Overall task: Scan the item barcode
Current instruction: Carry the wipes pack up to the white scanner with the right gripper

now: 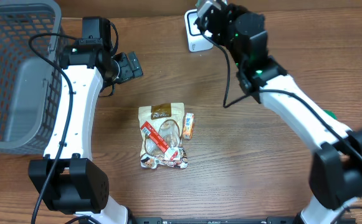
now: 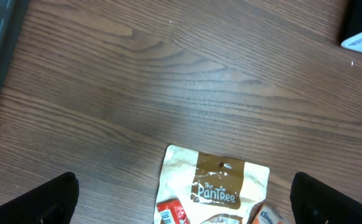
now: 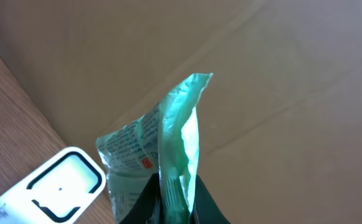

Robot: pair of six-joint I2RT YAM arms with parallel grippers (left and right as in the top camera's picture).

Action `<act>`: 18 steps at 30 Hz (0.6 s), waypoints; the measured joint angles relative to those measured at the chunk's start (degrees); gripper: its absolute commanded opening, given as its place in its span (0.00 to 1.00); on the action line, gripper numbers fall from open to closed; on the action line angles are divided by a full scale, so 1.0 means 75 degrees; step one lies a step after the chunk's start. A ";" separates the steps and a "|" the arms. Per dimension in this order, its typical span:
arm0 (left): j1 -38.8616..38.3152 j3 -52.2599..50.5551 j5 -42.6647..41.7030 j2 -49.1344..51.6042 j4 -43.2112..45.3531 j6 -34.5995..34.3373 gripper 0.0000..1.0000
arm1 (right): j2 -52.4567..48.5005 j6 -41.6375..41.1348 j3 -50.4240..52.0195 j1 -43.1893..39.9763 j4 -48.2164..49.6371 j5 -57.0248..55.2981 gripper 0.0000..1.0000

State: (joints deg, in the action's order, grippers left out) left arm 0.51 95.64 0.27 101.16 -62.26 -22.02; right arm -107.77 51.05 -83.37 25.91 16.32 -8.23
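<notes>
Overhead and wrist views. My right gripper (image 3: 174, 190) is at the far edge of the table (image 1: 261, 155), its jaws nearly shut and pinching the bottom edge of a green packet (image 3: 168, 124), which stands upright above them. The packet is held in the air just beside and above the white scanner (image 3: 50, 186); I cannot tell whether its barcode faces the scanner. My left gripper (image 1: 126, 67) hangs over bare wood with its jaws spread fully apart and nothing between the fingers (image 2: 50, 202). Near it, towards the middle of the table, lie a tan pouch (image 2: 218, 183), a red stick (image 1: 152, 134) across it and an orange bar (image 1: 189, 124) touching its right side. A grey basket (image 1: 12, 74) stands at the left.
</notes>
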 measured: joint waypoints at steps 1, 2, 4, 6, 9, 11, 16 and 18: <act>0.0000 0.0000 0.0000 0.0000 0.0003 0.0000 1.00 | -0.0181 0.0090 0.0000 0.0000 0.0189 -0.0015 0.04; 0.0000 0.0000 0.0000 0.0000 0.0006 0.0000 1.00 | -0.0347 0.0198 0.0000 0.0000 0.0329 -0.0017 0.04; 0.0000 0.0000 0.0000 0.0000 0.0003 0.0000 1.00 | -0.0729 0.0437 0.0000 0.0000 0.0714 -0.0020 0.04; 0.0000 0.0000 0.0000 0.0000 0.0003 0.0000 1.00 | -0.1093 0.0612 0.0000 0.0000 0.1058 -0.0023 0.04; 0.0000 0.0000 0.0003 0.0000 0.0006 0.0000 1.00 | -0.1545 0.0752 0.0000 0.0000 0.1632 -0.0023 0.04; 0.0000 0.0000 0.0003 0.0000 0.0006 0.0000 1.00 | -0.1798 0.0804 0.0000 0.0000 0.2011 -0.0026 0.04; 0.0000 0.0000 0.0000 0.0000 0.0006 0.0000 1.00 | -0.2183 0.1058 0.0000 0.0000 0.2815 -0.0047 0.04; 0.0003 0.0000 0.0000 0.0000 0.0003 0.0000 1.00 | -0.2261 0.1209 0.0000 0.0000 0.3008 -0.0044 0.04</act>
State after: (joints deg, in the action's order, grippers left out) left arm 0.54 95.64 0.27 101.16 -62.24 -22.02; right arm -124.73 60.12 -83.37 25.91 38.87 -8.56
